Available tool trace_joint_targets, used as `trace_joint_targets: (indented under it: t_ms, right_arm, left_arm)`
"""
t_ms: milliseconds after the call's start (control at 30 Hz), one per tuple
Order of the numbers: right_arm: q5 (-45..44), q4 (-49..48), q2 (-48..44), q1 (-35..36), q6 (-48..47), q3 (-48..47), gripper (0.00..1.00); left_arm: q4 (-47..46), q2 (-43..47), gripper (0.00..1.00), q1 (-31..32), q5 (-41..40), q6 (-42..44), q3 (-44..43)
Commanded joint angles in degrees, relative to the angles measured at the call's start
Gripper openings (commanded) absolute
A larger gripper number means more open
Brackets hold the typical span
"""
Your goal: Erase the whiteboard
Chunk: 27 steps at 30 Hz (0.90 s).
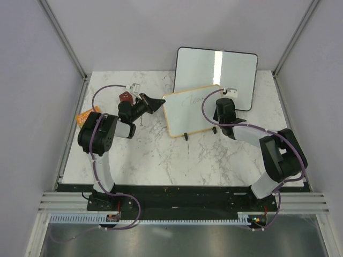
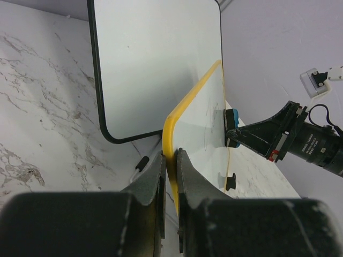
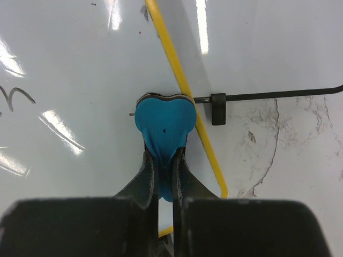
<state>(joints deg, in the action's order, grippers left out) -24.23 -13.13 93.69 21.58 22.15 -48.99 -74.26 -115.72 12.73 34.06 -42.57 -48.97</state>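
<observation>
- Whiteboard (image 1: 193, 112): mid-table, propped at a tilt, just in front of black-framed board (image 1: 214, 67); black handwriting (image 1: 192, 100) not yet wiped.
- Left gripper (image 2: 170, 159): clamped tight on the yellow frame's left edge, probably to steady the panel against wiping pressure.
- Right gripper (image 3: 165, 160): closed on blue eraser (image 3: 163, 119), pad pressed to the writing face near the right frame rail.
- Left wrist view only: frame seen edge-on between the jaws.
- Top view only: full spread of handwriting, left of the pad.
</observation>
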Motion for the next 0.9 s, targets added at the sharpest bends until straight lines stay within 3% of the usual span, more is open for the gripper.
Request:
trace_joint_targets:
  t_ms: [0,867]
  right_arm:
    - [5.3,1.5,1.0,4.2,-2.4,0.0,0.00]
    - [4.3,5.7,8.4,6.6,-8.2,-18.8,0.00]
  left_arm:
    - [-1.8,0.5,0.02,-0.9,-0.1,2.5,0.8]
    - [-4.1,-0.3,0.02,-0.9,1.9,1.6,0.6]
